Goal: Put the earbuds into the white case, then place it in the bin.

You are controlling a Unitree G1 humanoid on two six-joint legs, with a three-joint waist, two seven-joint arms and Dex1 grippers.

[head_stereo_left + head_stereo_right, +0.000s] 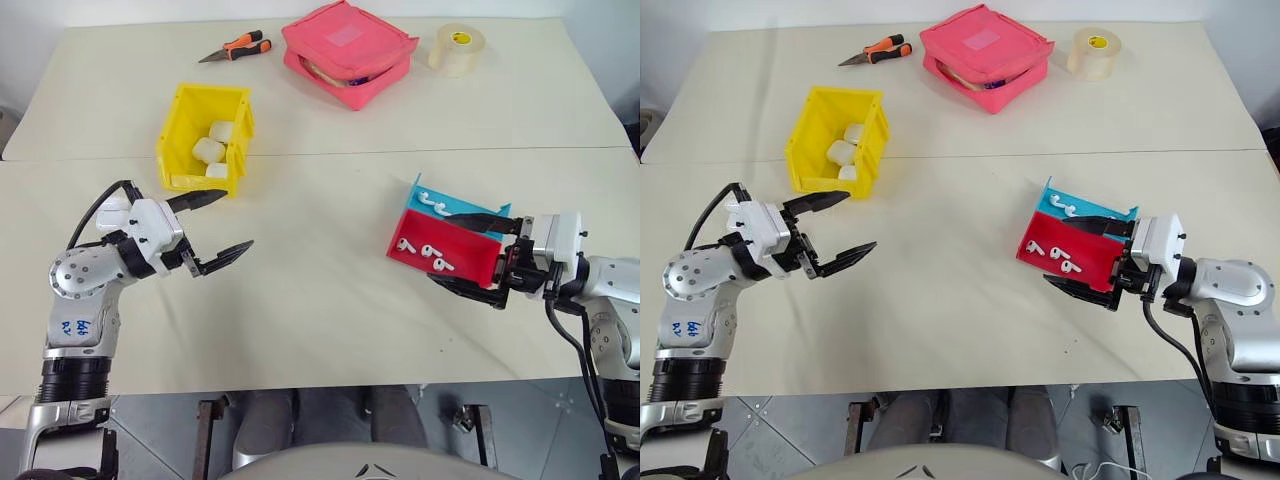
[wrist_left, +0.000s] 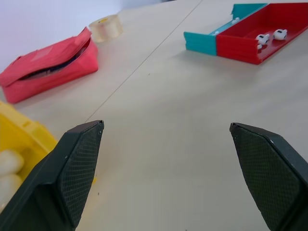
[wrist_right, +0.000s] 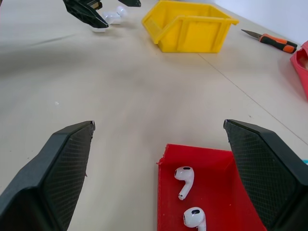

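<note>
Earbuds (image 1: 428, 251): in the red/blue tray (image 1: 478, 262), R side of table (image 1: 320, 300), nearer the front edge than the far one. Count: 3 in the red compartment, 2 in the blue.

Key relation: R gripper (image 1: 440, 248) is right at them. Jaws at full spread, pointing toward table's L edge, approx. along tray's long axis, one finger over the red/blue divider, the other just outside tray's front wall. So the red compartment sits betw. the fingers. Holding nothing; can't tell if the fingers touch the tray.

White cases (image 1: 208, 150): 3 inside the yellow bin (image 1: 180, 125), L half of table, just past the mid seam. More loose on the table, behind the L gripper.

L gripper (image 1: 237, 220): jaws wide, nothing held, tips toward table centre, bin just beyond its far finger. So L arm is much nearer cases and bin, R arm nearer the buds. Judgement: a loose case prob. has to be picked up first, L side's job.

Far edge: 1 pliers (image 1: 235, 47), 1 pink pouch (image 1: 348, 50), 1 tape roll (image 1: 458, 47).
</note>
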